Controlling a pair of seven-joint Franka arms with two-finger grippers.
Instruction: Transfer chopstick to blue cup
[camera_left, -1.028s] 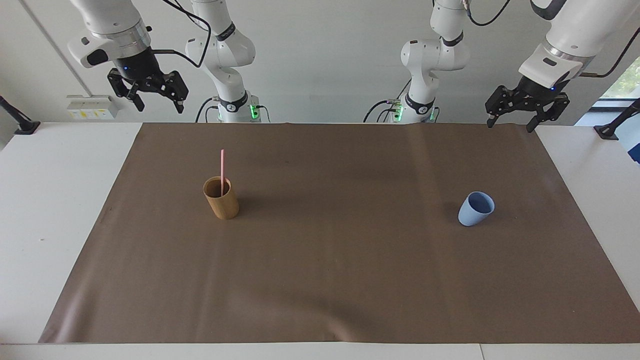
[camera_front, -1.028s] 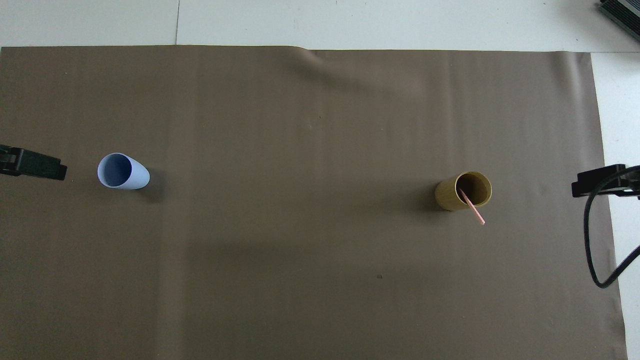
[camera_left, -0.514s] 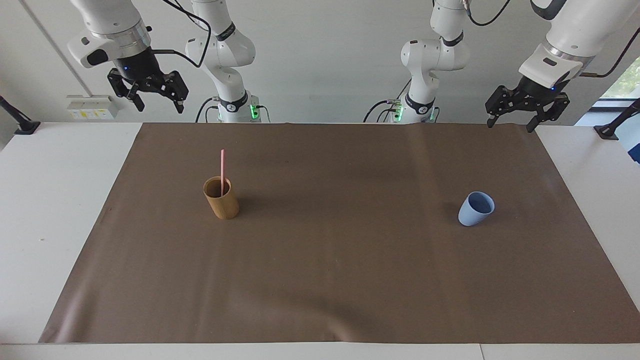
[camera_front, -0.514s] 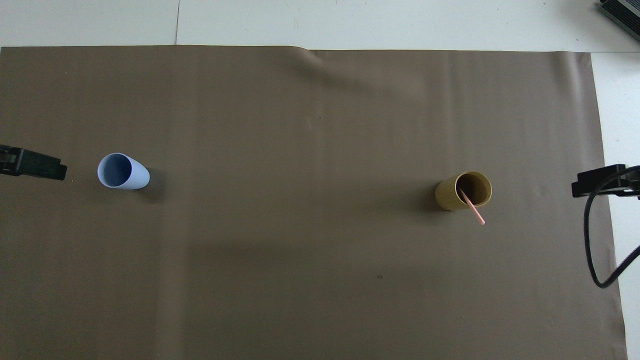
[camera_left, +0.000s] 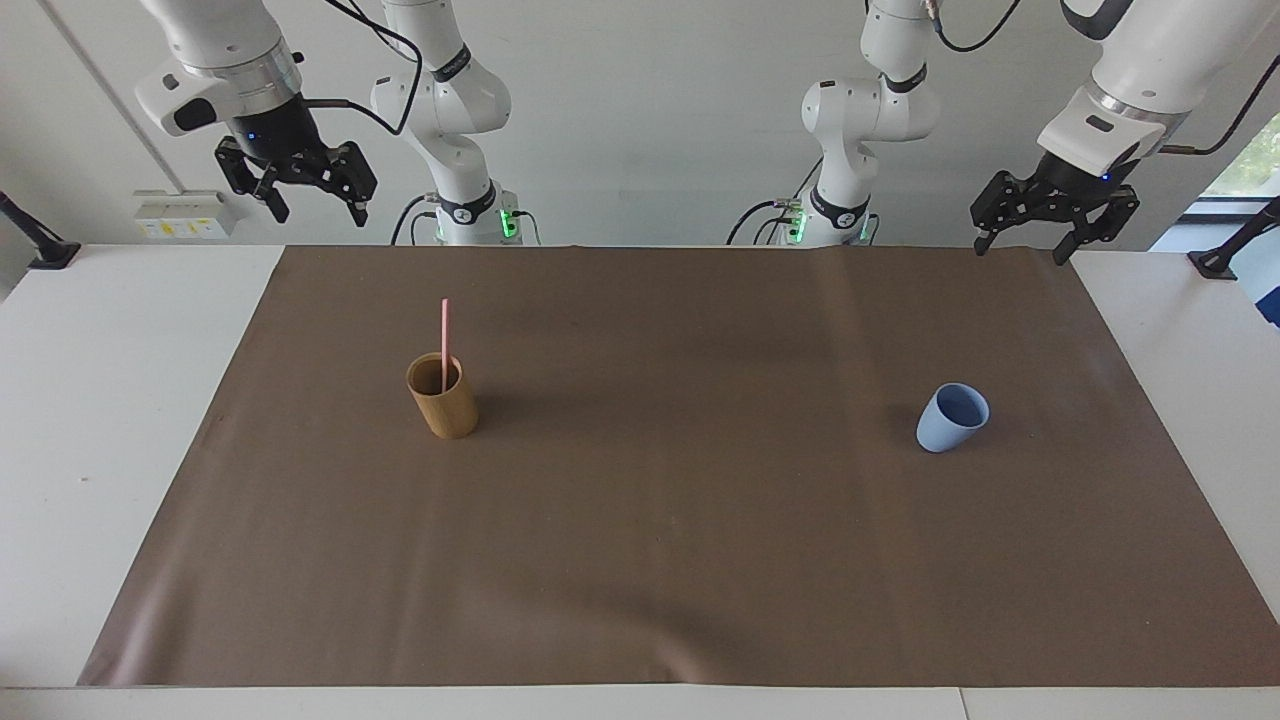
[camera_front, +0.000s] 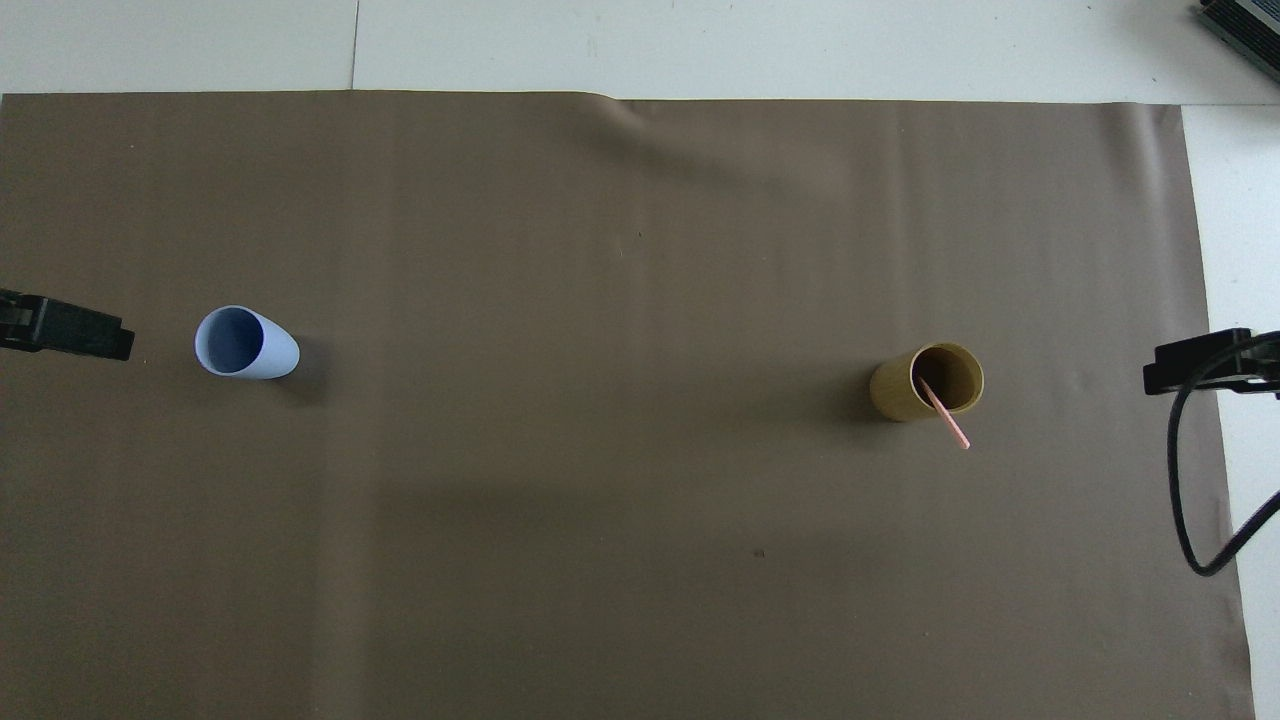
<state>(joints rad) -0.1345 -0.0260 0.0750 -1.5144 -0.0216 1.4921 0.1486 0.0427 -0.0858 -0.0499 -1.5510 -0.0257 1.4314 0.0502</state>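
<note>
A white wall is closing off the room where the two arm bases are standing, green lights glowing at their feet, and a brown mat (camera_left: 680, 560) is covering most of the white table (camera_left: 90, 400), lying flat apart from a slight ripple along the edge farthest from the robots. Over the last second nothing is changing: both arms are still holding the same raised posture and no object is shifting, which suggests the transfer is not yet underway. The right gripper (camera_left: 318, 207) is hanging high over the mat's side at the right arm's end, its fingers spread apart and carrying nothing; the left gripper (camera_left: 1026, 246) is waiting likewise over the side at the left arm's end, also spread and empty. The chopstick (camera_left: 444, 345) is standing nearly upright in the bamboo cup (camera_left: 443, 398), its pink top leaning toward the robots, at the right arm's end of the mat. The blue cup (camera_left: 951, 418) is sitting upright and empty at the left arm's end, well apart from it. By my reading, the right arm is the better placed to come down and pinch the stick above the bamboo rim
</note>
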